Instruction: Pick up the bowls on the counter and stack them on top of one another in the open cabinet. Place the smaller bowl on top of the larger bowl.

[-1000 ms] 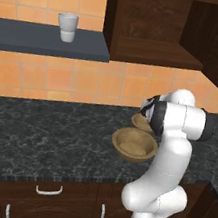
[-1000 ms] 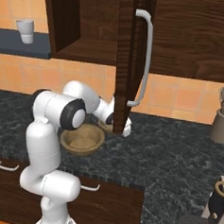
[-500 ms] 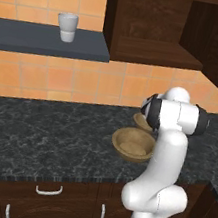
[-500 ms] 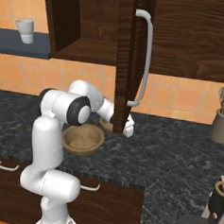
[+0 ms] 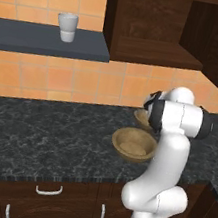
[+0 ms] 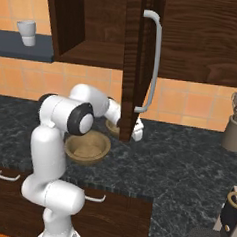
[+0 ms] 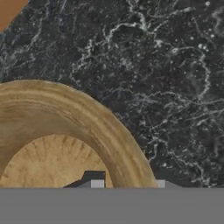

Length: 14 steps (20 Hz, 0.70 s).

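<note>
bowls, two, tan wood, the larger on the dark marbled table (image 5: 49, 141), the smaller lifted slightly off it in my gripper. item one: larger bowl (image 5: 134, 145), wide and shallow with a thick rim, standing upright near the front part of the table, just left of my arm in the left base view and just right of it in the right base view. item two: smaller bowl (image 5: 143, 118), behind the larger one, nearer the orange tiled wall (image 5: 45, 77) and partly hidden by my arm; i cannot tell whether the two touch. in the hand view a wooden rim curves beneath the jaws, one tip over the bowl's hollow and the other outside its wall, so they straddle the rim; i read them as closed, with the smaller bowl's rim clamped between them. gripper (image 6: 136, 133) holds the back bowl low, beside the lower edge of the cabinet door (image 6: 132, 66), which hangs open with a long pale handle (image 6: 152, 62). open cabinet (image 5: 155, 33), dark brown, above the bowls, deep shelf in shadow. other stock: white cup (image 5: 67, 27) on the blue-grey wall shelf (image 5: 46, 41); utensil crock (image 6: 235, 132) well off to the right on the table; drawers with silver handles (image 5: 48, 190) below.
</note>
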Available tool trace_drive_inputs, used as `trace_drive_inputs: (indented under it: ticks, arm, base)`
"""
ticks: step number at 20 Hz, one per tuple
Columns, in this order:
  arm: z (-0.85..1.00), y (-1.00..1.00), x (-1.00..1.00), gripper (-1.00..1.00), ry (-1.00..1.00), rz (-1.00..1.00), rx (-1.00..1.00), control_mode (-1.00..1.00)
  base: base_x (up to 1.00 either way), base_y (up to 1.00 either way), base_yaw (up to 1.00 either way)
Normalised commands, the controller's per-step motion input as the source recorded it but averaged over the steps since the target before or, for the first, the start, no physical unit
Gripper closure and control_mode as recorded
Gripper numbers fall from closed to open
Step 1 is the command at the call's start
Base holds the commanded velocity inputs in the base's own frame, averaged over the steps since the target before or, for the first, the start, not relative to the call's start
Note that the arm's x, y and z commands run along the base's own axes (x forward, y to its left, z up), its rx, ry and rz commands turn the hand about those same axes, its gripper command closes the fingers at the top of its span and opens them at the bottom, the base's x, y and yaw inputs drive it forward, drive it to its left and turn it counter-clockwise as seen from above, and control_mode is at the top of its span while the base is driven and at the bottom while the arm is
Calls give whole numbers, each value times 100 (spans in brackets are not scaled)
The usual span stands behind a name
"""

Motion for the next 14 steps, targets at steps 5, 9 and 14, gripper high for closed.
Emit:
trace_drive_inputs:
  ticks: [5, 9, 14]
  arm:
    - [63, 10, -31, 100, -17, 0, 0, -100]
    - [92, 38, -40, 100, -5, 0, 0, -100]
    - [91, 32, -84, 100, 0, 1, 0, -100]
  base:
    - [0, 0, 0]
    - [0, 0, 0]
    - [0, 0, 0]
